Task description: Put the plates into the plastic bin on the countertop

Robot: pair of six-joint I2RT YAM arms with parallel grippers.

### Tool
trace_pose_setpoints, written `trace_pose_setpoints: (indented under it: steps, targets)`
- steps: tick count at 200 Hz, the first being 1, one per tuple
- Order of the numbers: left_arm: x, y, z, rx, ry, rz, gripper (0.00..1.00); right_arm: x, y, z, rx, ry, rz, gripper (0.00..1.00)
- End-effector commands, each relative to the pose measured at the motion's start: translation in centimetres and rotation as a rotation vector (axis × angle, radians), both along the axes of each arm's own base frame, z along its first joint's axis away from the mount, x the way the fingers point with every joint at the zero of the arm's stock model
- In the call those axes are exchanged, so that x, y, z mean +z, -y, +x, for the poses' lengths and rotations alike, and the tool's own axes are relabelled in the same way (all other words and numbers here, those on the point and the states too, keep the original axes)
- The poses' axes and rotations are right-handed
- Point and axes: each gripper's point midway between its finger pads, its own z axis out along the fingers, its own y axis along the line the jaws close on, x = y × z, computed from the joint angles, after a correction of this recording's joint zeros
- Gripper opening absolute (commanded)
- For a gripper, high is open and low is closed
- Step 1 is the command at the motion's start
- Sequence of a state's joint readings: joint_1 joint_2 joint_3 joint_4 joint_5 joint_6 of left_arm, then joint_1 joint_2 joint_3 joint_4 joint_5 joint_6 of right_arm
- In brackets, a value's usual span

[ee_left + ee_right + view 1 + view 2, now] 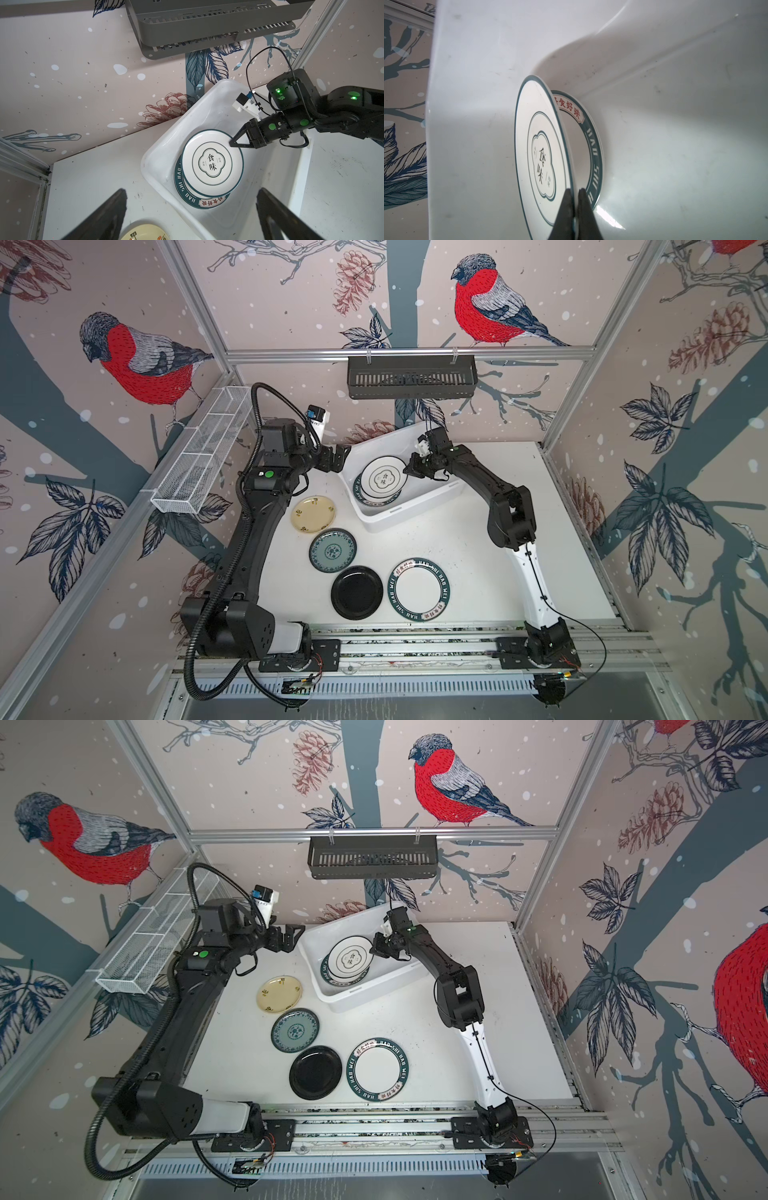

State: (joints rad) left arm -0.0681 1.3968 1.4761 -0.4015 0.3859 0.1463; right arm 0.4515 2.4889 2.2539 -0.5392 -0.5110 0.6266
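Closest in, along the near side of the white speckled table (478,556), a glossy black round plate (356,592) and a white round plate with a dark-green lettered rim (419,590) lie flat, just beside each other. Beyond them, further left, a teal floral plate (332,551) and a pale yellow plate (312,514) line up towards the far side.

Now the action is at the far middle, in the white rectangular plastic bin (399,512), which sits skewed. See the right hand (231,143), pressed together on the right rim of the white plate with the central emblem (212,164). It holds that plate tilted inside the bin, over a second green-lettered plate (187,196), and the low side looks to rest on it. Meanwhile the left hand (337,456) is spread wide and empty, hovering just outside the bin's left corner.

These plates look stiff, hard and glossy. They seem light enough for a rim pinch, I'd say, but slick, and liable to chip or clatter if dropped. Lying flat, they offer only the rim as a real hold.

And room to move? On its right half the bin shows bare floor, though its walls hem the wrist in. Over on the table's right side, it's wide open for a swing.
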Motion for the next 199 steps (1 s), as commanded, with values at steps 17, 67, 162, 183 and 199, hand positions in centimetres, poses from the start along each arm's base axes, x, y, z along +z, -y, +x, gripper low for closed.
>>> trace_pose_setpoints:
  steps: [17,67,162,183,199]
  targets:
    - [0.8,0.3,0.3,-0.013,0.028,-0.011,0.96,-0.1,-0.3,0.8,-0.009,0.023,0.016,0.02]
    - [0.5,0.3,0.7,-0.010,0.015,-0.008,0.96,-1.5,-0.2,1.0,-0.011,0.000,0.019,0.03]
    - [0.2,0.0,0.9,-0.001,0.010,0.002,0.96,-2.0,-0.4,1.5,-0.021,-0.015,0.038,0.13]
    - [0.1,0.0,0.9,-0.001,0.010,0.001,0.96,-2.2,-0.4,1.4,-0.017,-0.019,0.039,0.13]
    - [0.0,0.0,0.9,0.000,0.008,0.003,0.97,-2.4,-0.5,1.3,-0.016,-0.023,0.035,0.14]
